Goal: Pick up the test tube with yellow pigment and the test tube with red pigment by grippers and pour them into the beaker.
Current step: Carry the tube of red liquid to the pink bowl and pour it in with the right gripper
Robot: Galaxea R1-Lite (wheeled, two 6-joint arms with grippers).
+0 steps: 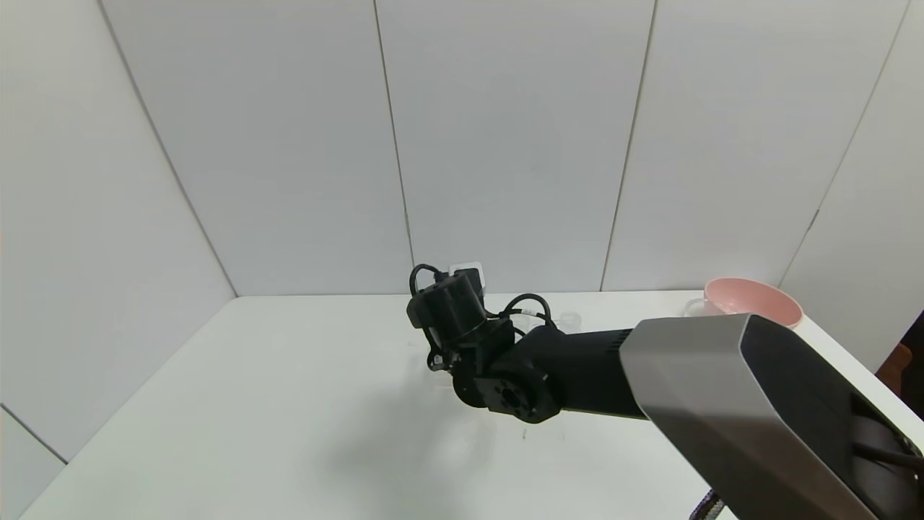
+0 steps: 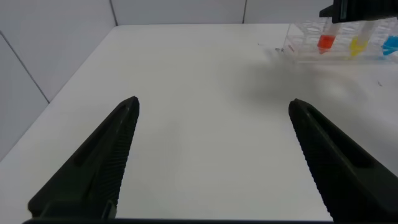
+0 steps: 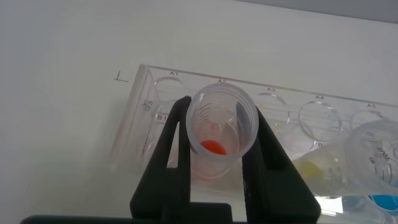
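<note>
Two pincer fingers (image 3: 174, 155) clamp red tube (image 3: 221, 134)

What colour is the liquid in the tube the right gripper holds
Red-orange, clearest in the right wrist view: test tube with red pigment, right gripper.

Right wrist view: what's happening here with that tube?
The right gripper has its fingers shut on the test tube with red pigment, which sits in the clear rack. The test tube with yellow pigment stands in the rack beside it. The left gripper hovers open over bare table, away from the rack.
</note>
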